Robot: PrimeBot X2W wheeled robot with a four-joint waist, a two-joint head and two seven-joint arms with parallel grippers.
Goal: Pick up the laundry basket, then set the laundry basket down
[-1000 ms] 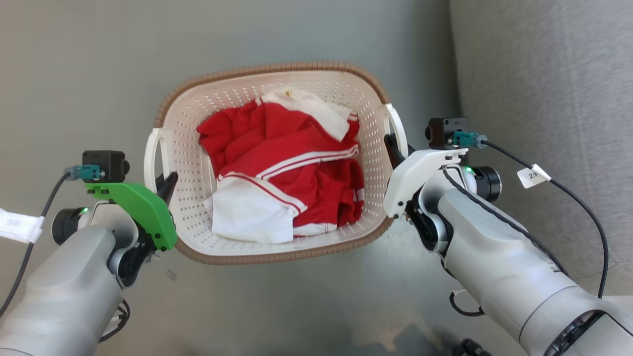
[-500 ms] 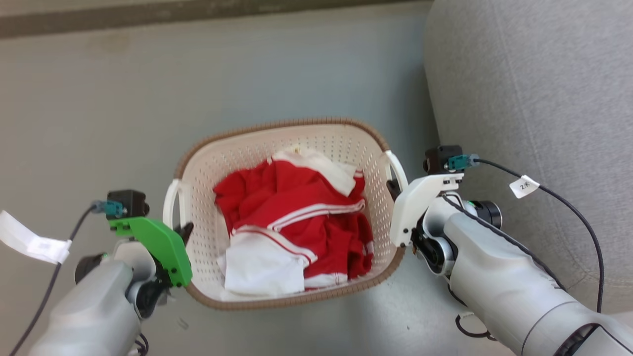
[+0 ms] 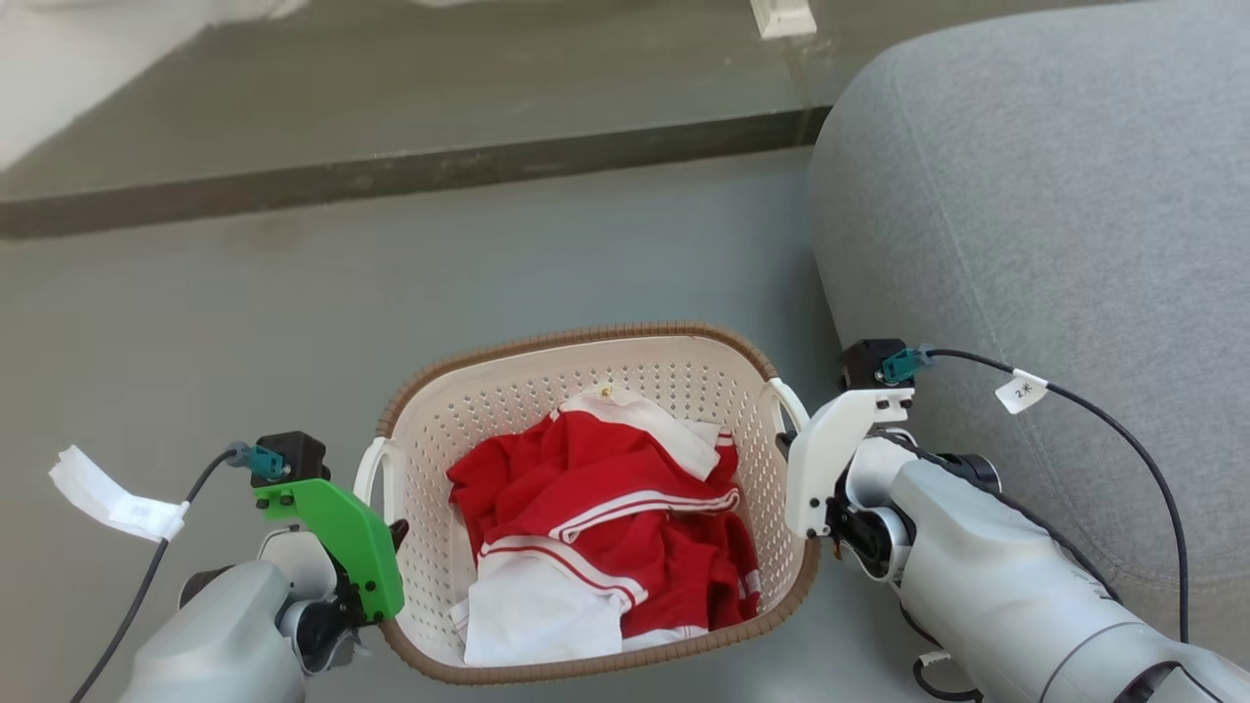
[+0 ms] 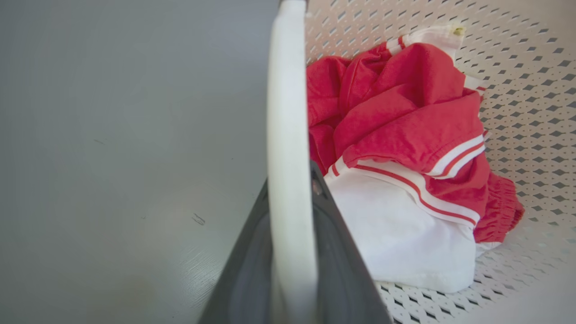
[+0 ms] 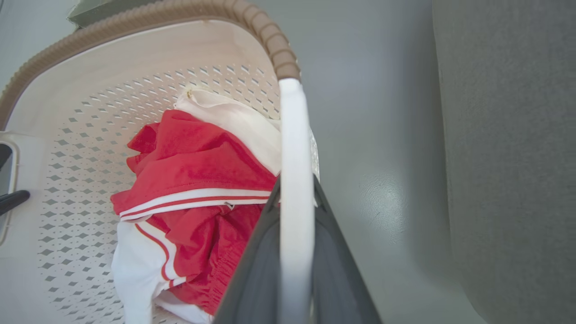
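The laundry basket (image 3: 576, 338) is cream-white and perforated with a brown woven rim, and it sits low in the head view between both arms. It holds red and white clothes (image 3: 605, 527). My left gripper (image 3: 395, 533) is shut on the basket's left loop handle (image 4: 288, 135), with a dark finger (image 4: 342, 261) on each side of it. My right gripper (image 3: 781, 445) is shut on the right loop handle (image 5: 294, 157) in the same way. I cannot tell whether the basket's base touches the floor.
A large grey upholstered sofa (image 3: 1055, 244) rises close to the right of the basket and my right arm. A dark floor strip (image 3: 391, 181) crosses the far side. Grey floor (image 3: 195, 332) lies open to the left and ahead.
The head camera has moved: the basket and arms now sit lower and smaller in the picture, with more floor and sofa showing beyond. Both grippers stay on the handles.
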